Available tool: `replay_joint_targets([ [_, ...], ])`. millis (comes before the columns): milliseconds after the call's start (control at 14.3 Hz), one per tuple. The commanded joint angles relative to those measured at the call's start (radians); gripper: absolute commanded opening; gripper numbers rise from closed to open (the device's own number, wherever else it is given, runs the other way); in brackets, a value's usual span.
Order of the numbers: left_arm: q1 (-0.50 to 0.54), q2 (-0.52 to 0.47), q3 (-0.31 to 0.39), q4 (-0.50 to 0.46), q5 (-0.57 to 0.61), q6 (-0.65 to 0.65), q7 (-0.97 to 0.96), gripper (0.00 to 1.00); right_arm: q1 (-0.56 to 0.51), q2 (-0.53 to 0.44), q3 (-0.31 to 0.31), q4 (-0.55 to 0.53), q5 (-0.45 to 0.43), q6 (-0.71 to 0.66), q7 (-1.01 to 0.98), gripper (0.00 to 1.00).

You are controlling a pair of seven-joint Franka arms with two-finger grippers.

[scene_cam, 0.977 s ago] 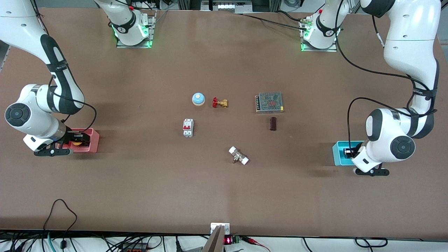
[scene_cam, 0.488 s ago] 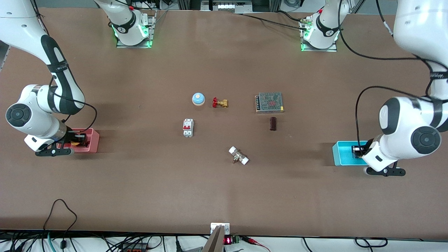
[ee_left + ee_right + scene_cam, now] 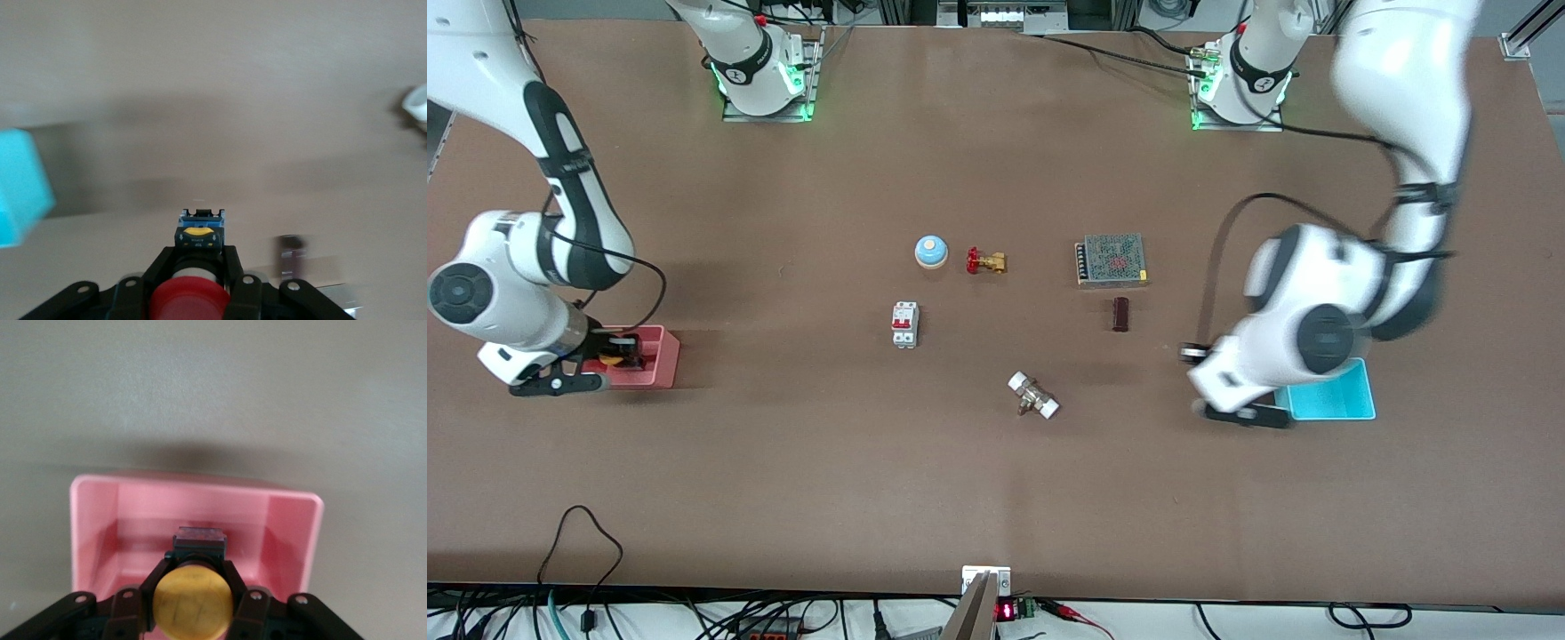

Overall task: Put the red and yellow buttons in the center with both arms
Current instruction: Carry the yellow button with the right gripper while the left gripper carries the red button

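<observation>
The left arm reaches down from its base and bends sharply at the elbow, its wrist low over bare tabletop (image 3: 1316, 498) just beside the blue bin (image 3: 1334, 400), on the bin's side toward the middle. The left tool (image 3: 199, 283) is closed on the red button (image 3: 188, 300), cap toward the camera and black body pointing away; this shows only in the left wrist view, since in the front view the wrist housing hides the button. That wrist view also catches a corner of the blue bin and a dark cylinder (image 3: 291, 257).

The right arm folds down at its own end of the tabletop, its wrist over the pink bin (image 3: 654, 360). The right tool (image 3: 193, 587) grips the yellow button (image 3: 193, 603), held over the bin's open inside; the front view shows only a sliver of orange-yellow there.

Between the two bins the middle carries a bell (image 3: 930, 252), valve (image 3: 985, 261), breaker (image 3: 904, 324), power supply (image 3: 1111, 260) and a white-capped fitting (image 3: 1033, 396). Open brown surface lies nearer the front camera than all of these.
</observation>
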Motion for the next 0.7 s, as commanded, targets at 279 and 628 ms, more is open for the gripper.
replay_joint_targets([
  [279, -0.136, 0.181, 0.014, 0.084, -0.014, 0.139, -0.200, 0.17, 0.057, -0.171, 0.170, 0.001, 0.124, -0.271, 0.227, 0.18],
  [628, -0.133, 0.210, 0.019, 0.084, -0.006, 0.142, -0.199, 0.32, 0.195, -0.096, 0.181, -0.072, 0.113, -0.069, 0.390, 0.18],
])
